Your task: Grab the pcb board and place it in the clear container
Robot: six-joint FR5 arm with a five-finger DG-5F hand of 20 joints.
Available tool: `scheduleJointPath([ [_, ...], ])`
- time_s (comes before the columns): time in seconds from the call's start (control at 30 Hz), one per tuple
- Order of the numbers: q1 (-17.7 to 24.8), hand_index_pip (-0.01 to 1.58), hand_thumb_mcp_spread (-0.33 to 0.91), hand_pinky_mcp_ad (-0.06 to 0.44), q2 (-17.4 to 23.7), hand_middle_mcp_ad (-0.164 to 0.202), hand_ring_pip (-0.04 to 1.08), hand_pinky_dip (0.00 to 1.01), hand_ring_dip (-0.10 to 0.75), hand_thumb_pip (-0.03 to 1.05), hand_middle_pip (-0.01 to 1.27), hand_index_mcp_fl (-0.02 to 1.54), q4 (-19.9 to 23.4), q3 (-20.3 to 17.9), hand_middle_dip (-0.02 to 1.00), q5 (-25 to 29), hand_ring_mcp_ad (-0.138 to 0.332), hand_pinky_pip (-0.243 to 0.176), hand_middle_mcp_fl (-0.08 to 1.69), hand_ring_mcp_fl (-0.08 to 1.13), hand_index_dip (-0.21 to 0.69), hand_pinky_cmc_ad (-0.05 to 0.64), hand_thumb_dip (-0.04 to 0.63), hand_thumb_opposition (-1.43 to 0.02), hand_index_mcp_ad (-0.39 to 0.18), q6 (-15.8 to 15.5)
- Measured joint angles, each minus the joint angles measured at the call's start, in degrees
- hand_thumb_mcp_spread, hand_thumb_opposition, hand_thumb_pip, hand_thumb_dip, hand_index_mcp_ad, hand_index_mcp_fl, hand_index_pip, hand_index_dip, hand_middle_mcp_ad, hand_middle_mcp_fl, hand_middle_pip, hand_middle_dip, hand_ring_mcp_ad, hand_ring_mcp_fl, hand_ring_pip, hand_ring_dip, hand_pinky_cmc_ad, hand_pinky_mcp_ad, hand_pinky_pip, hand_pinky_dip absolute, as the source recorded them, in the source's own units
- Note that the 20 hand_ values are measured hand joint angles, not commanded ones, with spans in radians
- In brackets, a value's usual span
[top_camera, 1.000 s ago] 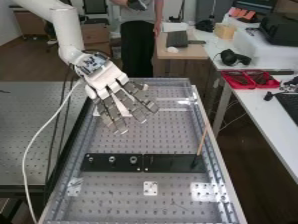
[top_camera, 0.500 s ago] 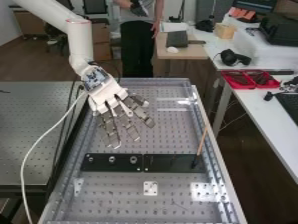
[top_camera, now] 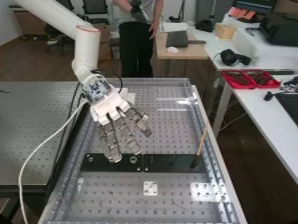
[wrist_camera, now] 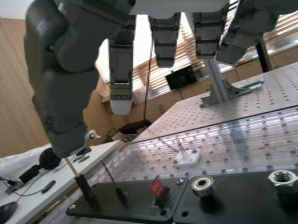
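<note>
Hand (top_camera: 109, 106): left of centre in the high view, fingers straight and spread
Black plates (top_camera: 169, 161): 2, lower centre there
Red board (wrist_camera: 157, 188): standing on 1 of them

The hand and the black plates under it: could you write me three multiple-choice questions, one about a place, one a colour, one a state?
1. Where does the light-brown stick stand?
A) On the floor
B) On a black plate
C) Inside the hand

2. What colour is the top of the small piece standing beside the round nut?
A) Red
B) Blue
C) Yellow

3. How is the hand?
A) Clenched in a fist
B) Curled round a nut
C) Open, holding nothing

1: B, its lower end meets the plate in the high view.
2: A, its top shows red in the wrist view.
3: C, its fingers hang extended, with nothing in their grasp.
</note>
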Motion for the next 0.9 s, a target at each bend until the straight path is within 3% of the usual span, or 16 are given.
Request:
scheduleJointPath([
  [0.1,-1.27,1.03,0.59,0.195,-1.59,0.110,0.08,0.19,-0.012,0.32,0.15,0.14,-2.09,0.88,0.14,-1.03,0.250,-0.105,0.00,0.01,0.450,0.279,0.208,-0.77,-0.155,2.32],
  [0.3,-2.99,1.09,0.60,0.199,-3.18,0.093,0.08,0.19,-0.005,0.33,0.15,0.18,-2.77,2.00,0.16,-3.07,0.248,-0.105,0.02,0.01,0.454,0.281,0.229,-0.80,-0.169,2.62],
  [0.67,-4.60,1.12,0.61,0.202,-3.69,0.093,0.08,0.20,0.009,0.33,0.15,0.29,0.73,2.34,0.16,-4.29,0.246,-0.091,0.06,0.01,0.449,0.260,0.253,-0.82,-0.195,-0.75],
  [0.9,-4.84,1.14,0.60,0.202,-4.91,0.093,0.08,0.19,0.010,0.35,0.15,0.36,-0.21,4.05,0.16,-3.90,0.246,-0.093,0.06,0.02,0.442,0.264,0.251,-0.82,-0.195,1.19],
])
